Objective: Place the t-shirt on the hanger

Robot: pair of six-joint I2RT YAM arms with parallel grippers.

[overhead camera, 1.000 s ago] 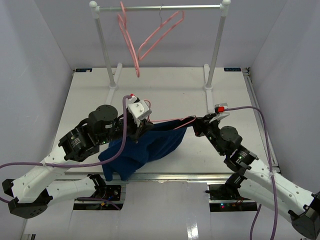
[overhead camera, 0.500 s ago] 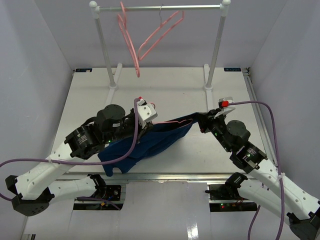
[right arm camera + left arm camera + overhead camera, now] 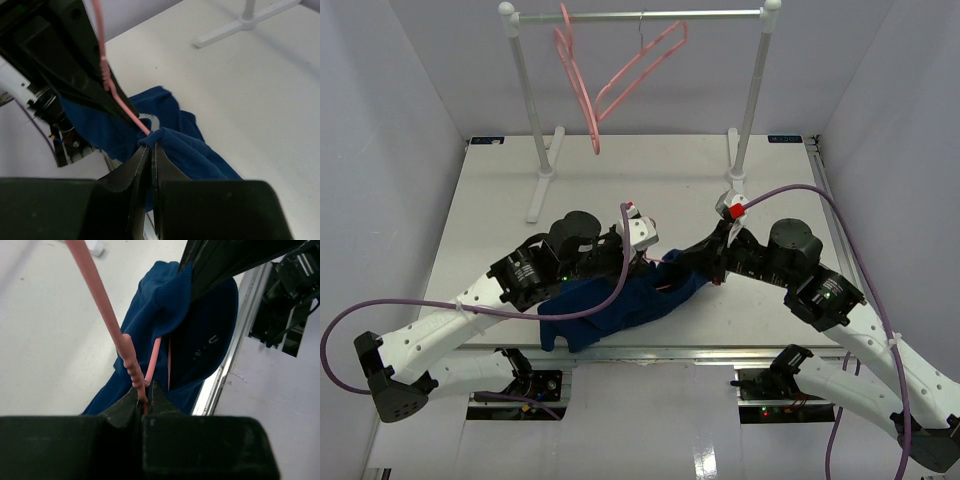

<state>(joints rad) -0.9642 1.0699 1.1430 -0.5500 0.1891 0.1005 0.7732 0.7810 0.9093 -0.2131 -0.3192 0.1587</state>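
The navy t-shirt (image 3: 620,300) lies bunched near the table's front edge, part of it lifted between my two grippers. My left gripper (image 3: 655,258) is shut on the thin pink hanger (image 3: 125,347); in the left wrist view its wire runs from the jaws (image 3: 145,399) up and to the left, with the t-shirt (image 3: 200,335) draped just beyond. My right gripper (image 3: 695,268) is shut on a ribbed edge of the t-shirt (image 3: 161,135), right where the hanger (image 3: 107,82) enters the cloth. The two grippers are close together. Most of the hanger is hidden inside the shirt.
A white clothes rack (image 3: 640,15) stands at the back of the table, with two more pink hangers (image 3: 582,90) (image 3: 645,60) on its rail. Its feet (image 3: 542,180) (image 3: 735,165) rest on the table. The table's front edge (image 3: 670,350) lies just below the shirt.
My left gripper has carried the hanger to the right, toward my right gripper. The right gripper has shifted left. The stretched shirt has gathered into a tighter bunch between them.
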